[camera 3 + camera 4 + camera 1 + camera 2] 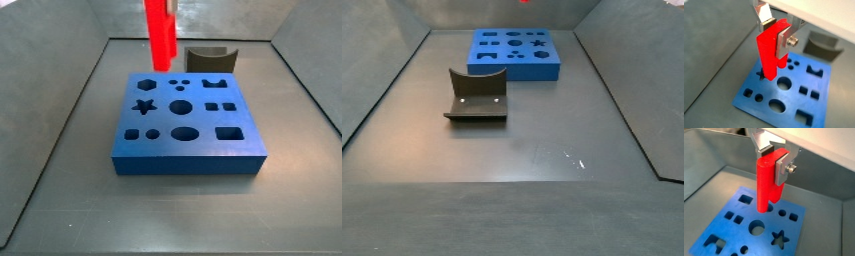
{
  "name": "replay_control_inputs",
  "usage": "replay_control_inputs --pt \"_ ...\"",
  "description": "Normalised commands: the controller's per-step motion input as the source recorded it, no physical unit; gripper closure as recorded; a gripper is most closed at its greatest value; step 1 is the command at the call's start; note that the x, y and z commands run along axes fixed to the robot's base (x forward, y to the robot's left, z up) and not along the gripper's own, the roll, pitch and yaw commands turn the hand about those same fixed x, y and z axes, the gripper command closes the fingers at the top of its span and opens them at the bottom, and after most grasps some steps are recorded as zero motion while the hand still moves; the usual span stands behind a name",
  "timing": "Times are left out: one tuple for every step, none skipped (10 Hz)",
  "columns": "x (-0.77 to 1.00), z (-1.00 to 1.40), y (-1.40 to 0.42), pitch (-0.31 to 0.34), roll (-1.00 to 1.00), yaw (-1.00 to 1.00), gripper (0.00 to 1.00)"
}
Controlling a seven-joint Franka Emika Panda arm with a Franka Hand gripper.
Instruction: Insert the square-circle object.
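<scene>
My gripper (774, 34) is shut on the upper end of the bright red square-circle object (769, 55), which hangs upright with its two legs pointing down; both wrist views show this (773, 160). The red piece (765, 185) is over the blue block with shaped holes (731, 235). In a side view the red piece (160, 32) hangs above the far left part of the blue block (187, 150), and its lower end is well above the top face. The gripper itself is out of frame in one side view, and only a sliver of it shows in the other.
The dark fixture (211, 58) stands on the floor just behind the blue block, and also shows in a side view (476, 97) and in a wrist view (821, 47). Grey bin walls (80, 110) slope up on all sides.
</scene>
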Motion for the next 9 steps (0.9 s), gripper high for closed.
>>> replay_control_inputs --pt "0.0 -0.28 -0.15 0.0 -0.03 -0.95 1.0" --pt "0.0 -0.25 -0.13 0.074 0.0 -0.96 1.0" --pt "0.0 -0.16 -0.15 0.13 0.0 -0.91 1.0" --pt "-0.04 -0.12 -0.19 0.174 0.07 -0.85 1.0" --pt "-0.05 -0.18 -0.15 0.127 0.09 -0.91 1.0" --pt "-0.03 -0.27 -0.09 0.087 0.07 -0.97 1.0" --pt "-0.03 -0.29 -0.07 0.084 0.06 -0.98 1.0" --pt "-0.03 -0.31 -0.06 0.081 0.06 -0.99 1.0" --pt "-0.05 -0.33 -0.05 0.117 0.07 -0.97 1.0"
